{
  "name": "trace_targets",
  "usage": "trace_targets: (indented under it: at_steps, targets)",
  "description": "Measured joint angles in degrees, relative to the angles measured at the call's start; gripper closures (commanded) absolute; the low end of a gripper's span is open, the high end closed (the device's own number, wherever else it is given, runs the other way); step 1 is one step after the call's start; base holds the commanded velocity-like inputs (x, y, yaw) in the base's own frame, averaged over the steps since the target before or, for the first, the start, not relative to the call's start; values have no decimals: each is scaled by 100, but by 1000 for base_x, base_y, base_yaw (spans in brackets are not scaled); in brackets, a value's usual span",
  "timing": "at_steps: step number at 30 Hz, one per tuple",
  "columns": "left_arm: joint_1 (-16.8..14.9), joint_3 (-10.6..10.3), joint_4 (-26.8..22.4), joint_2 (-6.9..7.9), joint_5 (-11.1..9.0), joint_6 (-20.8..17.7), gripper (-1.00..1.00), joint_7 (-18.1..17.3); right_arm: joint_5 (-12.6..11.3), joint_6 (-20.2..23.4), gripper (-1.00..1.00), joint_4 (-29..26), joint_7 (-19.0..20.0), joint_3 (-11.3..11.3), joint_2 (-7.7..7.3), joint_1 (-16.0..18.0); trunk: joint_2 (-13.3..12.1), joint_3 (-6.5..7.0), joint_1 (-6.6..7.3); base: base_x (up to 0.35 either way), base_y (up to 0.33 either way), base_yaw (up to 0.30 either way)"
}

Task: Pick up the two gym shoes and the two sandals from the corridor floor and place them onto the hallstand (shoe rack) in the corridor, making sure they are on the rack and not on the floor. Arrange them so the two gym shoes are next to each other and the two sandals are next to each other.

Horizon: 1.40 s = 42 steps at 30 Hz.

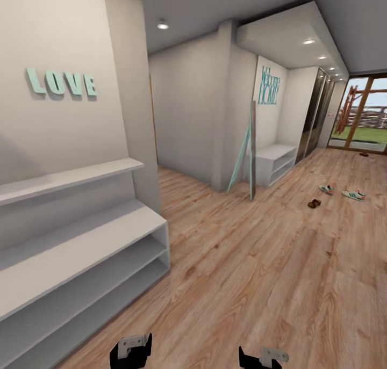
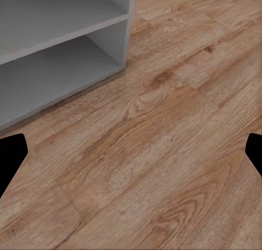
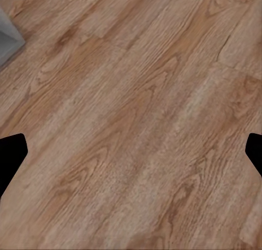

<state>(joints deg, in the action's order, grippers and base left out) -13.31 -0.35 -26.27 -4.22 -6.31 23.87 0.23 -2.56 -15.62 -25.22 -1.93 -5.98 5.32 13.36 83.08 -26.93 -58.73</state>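
Shoe rack [image 1: 80, 261]: low pale unit against the wall at 9 o'clock in the head view; flat top and two open shelf levels, with a floating shelf above it. Its open end also shows in the left wrist view [image 2: 65, 48].
Floor [image 1: 258, 272]: brown wood-grain planks running from the rack into the far corridor.
Gym shoes: two white shoes with green stripes on the floor at 3 o'clock, well away from the rack. One [image 1: 326, 189] lies just beside the other [image 1: 353, 195], not touching.
Sandals: one dark brown sandal [image 1: 314, 203] lies on the floor near the gym shoes, toward the camera. A second small dark item [image 1: 364, 154] lies further off near the glass door; too small to identify with certainty.
Left gripper [image 2: 131, 152]: fingers spread wide, nothing between them, bare floor below. Its body shows at 7 o'clock in the head view [image 1: 130, 352].
Right gripper [image 3: 131, 152]: fingers spread wide, holding nothing, over bare floor. Its body shows at 5 o'clock in the head view [image 1: 262, 357].
Wall lettering [image 1: 61, 82]: teal "LOVE" above the rack.
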Motion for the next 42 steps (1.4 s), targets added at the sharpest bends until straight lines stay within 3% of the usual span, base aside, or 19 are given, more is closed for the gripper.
trace_targets:
  at_steps: [26, 42]
  targets:
    - [3, 0, 6, 0, -2, 3, -100, 1, -32, 1, -100, 0, 0, 1, -5, 0, 0, 0, 0, 36, 0, -233]
    - [4, 0, 8, 0, -2, 3, -100, 0, -30, 0, -100, 0, 0, 1, -1, 0, 0, 0, 0, 247, 0, -215]
